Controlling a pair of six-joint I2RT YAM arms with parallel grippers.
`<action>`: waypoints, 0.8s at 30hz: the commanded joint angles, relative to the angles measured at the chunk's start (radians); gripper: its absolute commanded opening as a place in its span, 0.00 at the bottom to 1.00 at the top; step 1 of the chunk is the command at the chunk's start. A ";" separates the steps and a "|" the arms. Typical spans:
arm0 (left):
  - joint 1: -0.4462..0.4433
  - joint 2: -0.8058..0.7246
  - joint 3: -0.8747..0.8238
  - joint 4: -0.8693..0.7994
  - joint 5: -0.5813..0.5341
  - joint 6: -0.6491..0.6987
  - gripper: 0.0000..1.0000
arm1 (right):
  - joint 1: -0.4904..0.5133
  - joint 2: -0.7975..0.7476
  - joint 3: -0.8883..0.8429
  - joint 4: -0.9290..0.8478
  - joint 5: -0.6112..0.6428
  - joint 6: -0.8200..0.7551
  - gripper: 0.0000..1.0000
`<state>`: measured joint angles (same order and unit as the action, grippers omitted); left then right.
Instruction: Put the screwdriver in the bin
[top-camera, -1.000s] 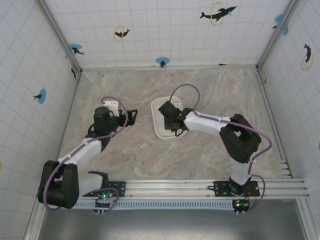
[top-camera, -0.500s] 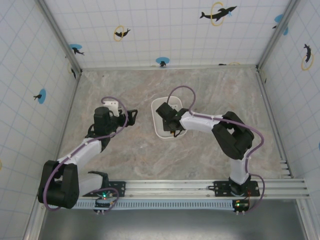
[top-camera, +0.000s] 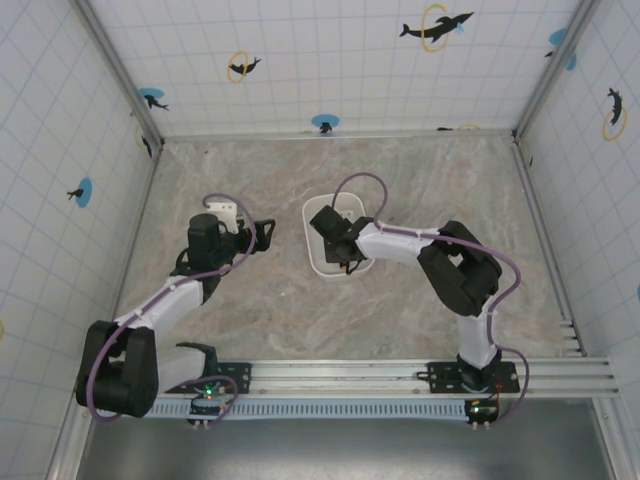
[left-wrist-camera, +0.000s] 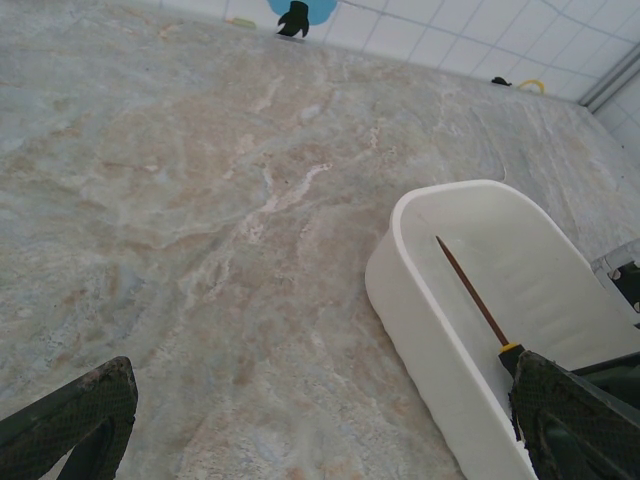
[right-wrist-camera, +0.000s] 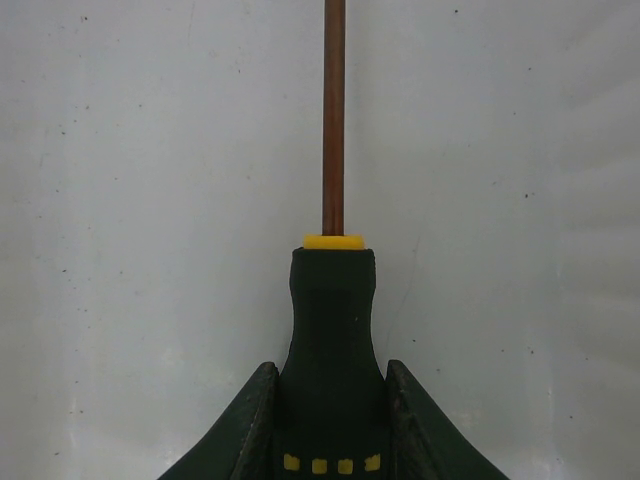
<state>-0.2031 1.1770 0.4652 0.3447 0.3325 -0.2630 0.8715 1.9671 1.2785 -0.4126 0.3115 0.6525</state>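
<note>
The white bin lies at mid-table. My right gripper hangs over it, shut on the black and yellow handle of the screwdriver. In the right wrist view both fingers press the handle's sides, and the thin brown shaft points away across the bin's white floor. In the left wrist view the shaft of the screwdriver slants inside the bin, with its tip near the far left wall. My left gripper stands open left of the bin, nothing between its fingers.
Marbled tabletop stretches left of and behind the bin. Tiled walls with dolphin stickers close in the table on three sides. A metal rail runs along the near edge by the arm bases.
My right gripper has edged a little left over the bin with the screwdriver, and its elbow has drawn in. The left arm has stayed still.
</note>
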 joint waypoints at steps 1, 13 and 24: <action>-0.009 -0.010 -0.010 -0.002 0.002 0.015 0.98 | 0.006 0.022 0.044 -0.010 0.011 -0.005 0.21; -0.010 -0.004 -0.015 -0.003 -0.004 0.017 0.98 | 0.007 0.012 0.053 -0.027 0.021 -0.017 0.39; -0.010 -0.019 0.000 -0.037 -0.022 0.039 0.98 | 0.007 -0.070 0.104 -0.110 0.037 -0.055 0.47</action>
<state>-0.2050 1.1763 0.4580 0.3424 0.3252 -0.2573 0.8715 1.9636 1.3201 -0.4641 0.3199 0.6186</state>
